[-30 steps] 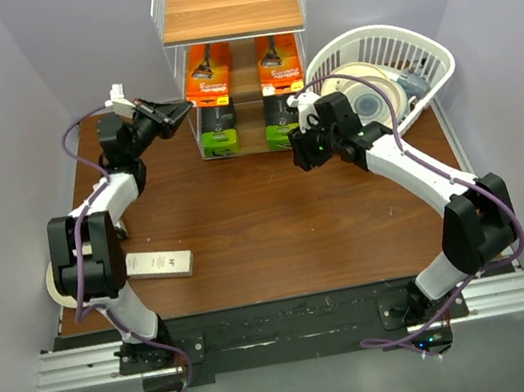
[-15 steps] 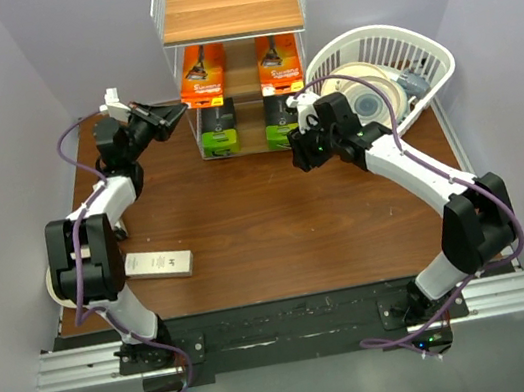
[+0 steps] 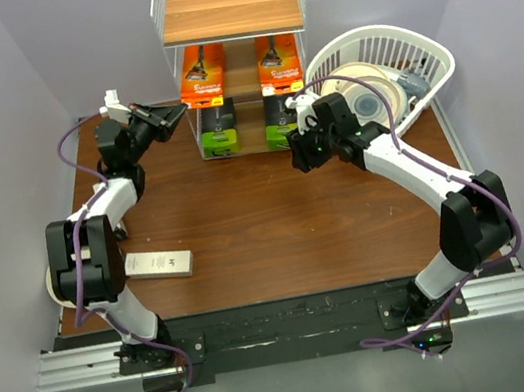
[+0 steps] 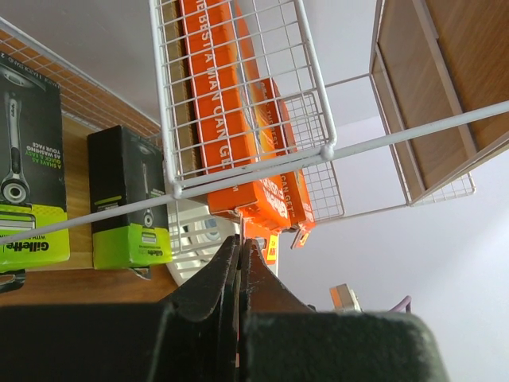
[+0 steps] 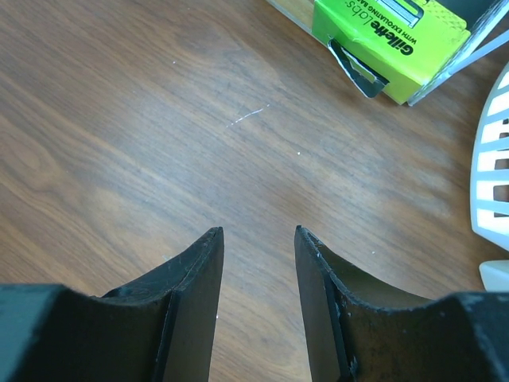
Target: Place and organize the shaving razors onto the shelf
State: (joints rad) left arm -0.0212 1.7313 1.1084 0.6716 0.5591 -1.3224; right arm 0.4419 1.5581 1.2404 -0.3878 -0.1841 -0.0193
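The shelf (image 3: 231, 21) stands at the back centre. Two orange razor cards (image 3: 205, 74) (image 3: 279, 59) lie on its middle board, and two black boxes with lime-green ends (image 3: 219, 130) (image 3: 278, 122) on its bottom board. A long slim white box (image 3: 158, 265) lies on the table at the near left. My left gripper (image 3: 184, 114) is shut on the left orange card's lower left corner, just left of the shelf's wire frame (image 4: 246, 95). My right gripper (image 3: 302, 156) (image 5: 258, 231) hangs open over bare wood in front of the right green-ended box (image 5: 390, 32).
A white slotted basket (image 3: 423, 46) holding cream plates (image 3: 366, 96) sits right of the shelf, close behind my right arm. Another cream plate (image 3: 52, 284) lies at the table's left edge, partly under my left arm. The shelf's top board (image 3: 229, 7) carries nothing.
My left gripper has hardly moved, staying shut. The right arm has barely moved.
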